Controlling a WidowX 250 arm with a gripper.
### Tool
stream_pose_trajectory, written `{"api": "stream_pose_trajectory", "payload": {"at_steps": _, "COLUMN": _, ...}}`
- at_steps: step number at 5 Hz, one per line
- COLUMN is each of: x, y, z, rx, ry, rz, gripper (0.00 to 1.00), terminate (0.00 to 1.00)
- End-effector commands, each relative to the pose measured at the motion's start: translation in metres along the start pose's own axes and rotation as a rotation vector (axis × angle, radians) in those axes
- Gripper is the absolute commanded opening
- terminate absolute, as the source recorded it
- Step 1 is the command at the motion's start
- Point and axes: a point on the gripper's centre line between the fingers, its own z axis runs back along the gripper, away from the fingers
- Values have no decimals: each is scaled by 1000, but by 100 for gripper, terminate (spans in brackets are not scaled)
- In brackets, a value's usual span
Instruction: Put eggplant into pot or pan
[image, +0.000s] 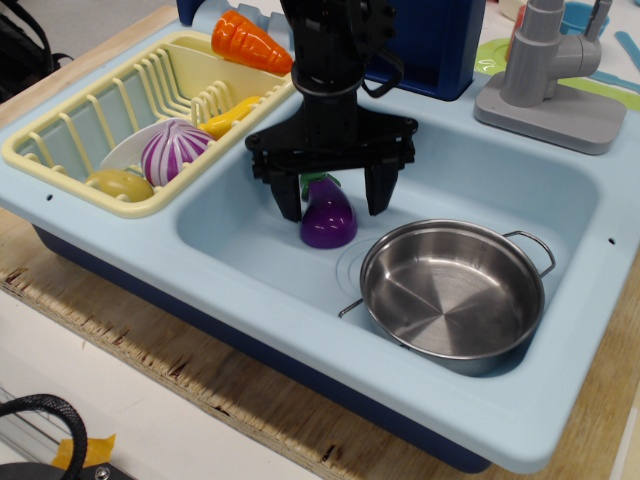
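Observation:
The purple eggplant (328, 220) with its green cap lies on the floor of the light-blue toy sink (240, 235), left of the pot. The shiny steel pot (452, 300) sits empty in the sink's right half, with wire loop handles. My black gripper (335, 205) is lowered over the eggplant, with one open finger on each side of it. The left finger (290, 205) is close beside the eggplant and the right finger (380, 198) stands a little apart. The gripper body hides the eggplant's top.
A yellow dish rack (60, 140) at the left holds a purple-and-white striped vegetable (172, 150), a carrot (248, 42), a white plate and yellow items. A grey faucet (545, 70) stands at the back right. A dark-blue box is behind the arm.

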Motion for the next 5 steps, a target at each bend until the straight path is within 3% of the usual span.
{"api": "stream_pose_trajectory", "payload": {"at_steps": 1, "x": 10, "y": -2, "z": -1, "rx": -21, "ry": -4, "rz": 30, "gripper": 100, "terminate": 0}}
{"api": "stream_pose_trajectory", "payload": {"at_steps": 2, "x": 11, "y": -3, "z": -11, "rx": -23, "ry": 14, "rz": 31, "gripper": 100, "terminate": 0}}
{"api": "stream_pose_trajectory", "payload": {"at_steps": 3, "x": 9, "y": -3, "z": -14, "rx": -13, "ry": 19, "rz": 47, "gripper": 0, "terminate": 0}}
{"api": "stream_pose_trajectory", "payload": {"at_steps": 5, "x": 9, "y": -8, "z": 6, "rx": 33, "ry": 52, "rz": 24, "gripper": 0, "terminate": 0}}
